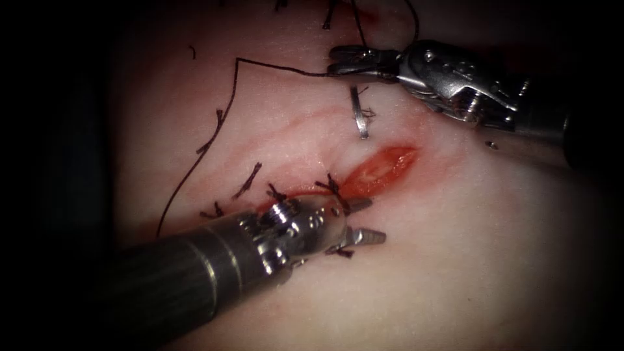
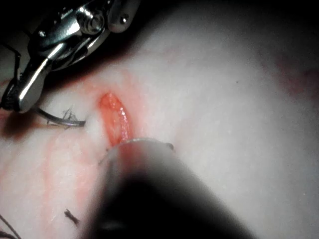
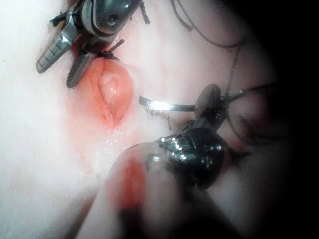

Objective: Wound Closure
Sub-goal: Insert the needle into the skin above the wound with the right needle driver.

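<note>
The cut [image 1: 383,170] gapes red in the pale tissue [image 1: 455,260]; its lower-left stretch is closed by dark stitches [image 1: 331,185]. My left tool [image 1: 367,221] lies over that stitched end, jaws open and holding nothing, and it is also seen beside the wound as the left tool [image 3: 62,59]. My right tool [image 1: 338,62] is up beyond the cut, shut on the needle; the thread [image 1: 237,62] runs left and then down the tissue. My right tool holds the needle [image 1: 359,117], which is left of and above the open cut. One end of the needle [image 2: 62,119] seems to dip into the tissue.
Short cut ends of thread [image 1: 247,181] stick up around the stitches left of the cut. More thread ends [image 1: 328,16] lie at the far edge. Red fluid stains the skin around the wound [image 3: 107,94].
</note>
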